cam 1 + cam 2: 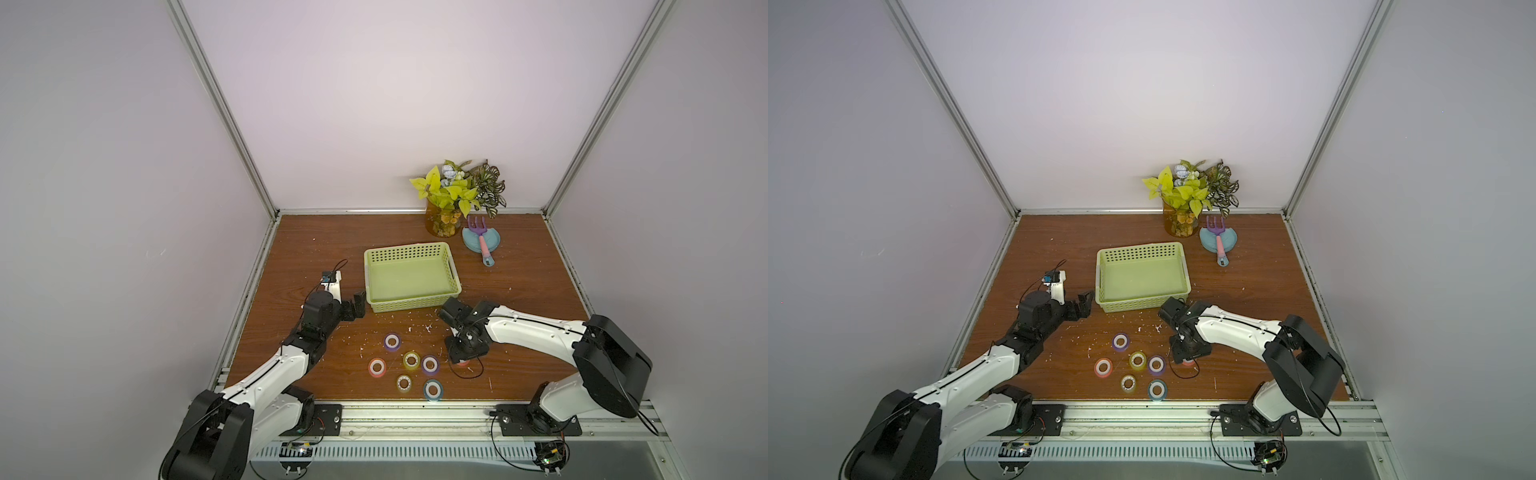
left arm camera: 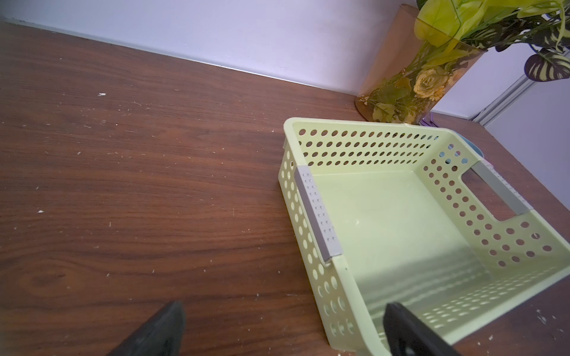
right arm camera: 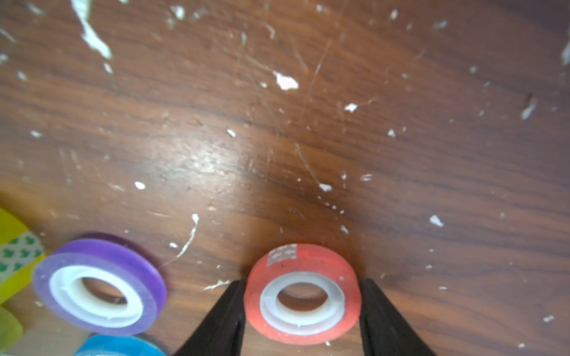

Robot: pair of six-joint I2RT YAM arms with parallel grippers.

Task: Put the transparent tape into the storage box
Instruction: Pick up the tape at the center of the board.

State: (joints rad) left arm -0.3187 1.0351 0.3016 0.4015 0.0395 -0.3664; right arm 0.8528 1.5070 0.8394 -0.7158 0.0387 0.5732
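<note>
While the left gripper (image 2: 285, 308) is hanging with its jaws spread wide and holding nothing, just beside a short end of the storage box (image 1: 415, 305), the right gripper (image 3: 303, 282) is reaching down among the tape rolls on the wooden table (image 1: 332, 241). Its two black fingers (image 3: 228, 311) are pressing against opposite sides of the red tape roll (image 3: 308, 259). That roll is lying flat on the table, outside the box and nearer the robot than it. In both top views the gripper is hiding most of the roll.

A small pale tab (image 3: 283, 254) is sticking to the red roll's outer face, and its faint print is too blurred to read. Just beside the red roll a purple roll (image 3: 101, 255) is lying flat, with a blue roll (image 3: 120, 346) and a yellow roll (image 3: 12, 228) near it. The yellow roll's white tab (image 3: 20, 254) is showing small green marks rather than letters. Farther off, a pink roll (image 1: 377, 367) and a clear-looking roll (image 1: 404, 382) are lying flat too.
</note>
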